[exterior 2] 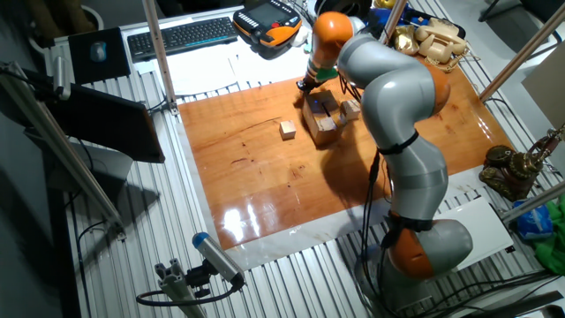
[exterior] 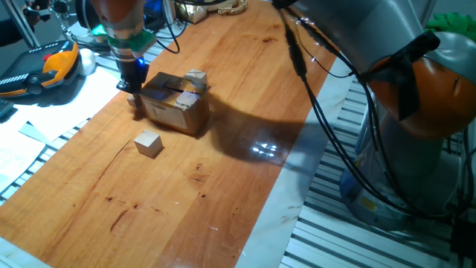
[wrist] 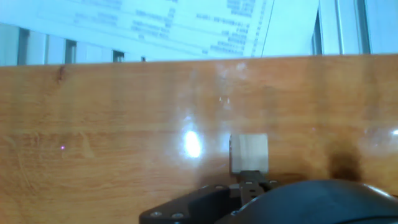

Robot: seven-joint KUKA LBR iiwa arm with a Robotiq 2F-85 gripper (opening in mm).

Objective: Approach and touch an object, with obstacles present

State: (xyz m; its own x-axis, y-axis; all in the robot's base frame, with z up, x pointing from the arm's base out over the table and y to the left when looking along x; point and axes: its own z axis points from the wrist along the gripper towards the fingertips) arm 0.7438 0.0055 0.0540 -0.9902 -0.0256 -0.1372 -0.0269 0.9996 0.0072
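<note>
The cardboard box [exterior: 175, 104] and two larger cubes [exterior: 195, 77] stood just beside the gripper [exterior: 134, 95], the tabletop [exterior: 223, 171] elsewhere open.

One fixed view is looking low and close across the wooden table [exterior: 223, 149], with the gripper [exterior: 132, 83] sitting at upper left. The other fixed view is looking down from high and far away, sharing that table [exterior 2: 265, 168] and gripper [exterior 2: 306, 86]. The hand view is facing straight down, very near the table [wrist: 112, 124] beneath the hand.
</note>
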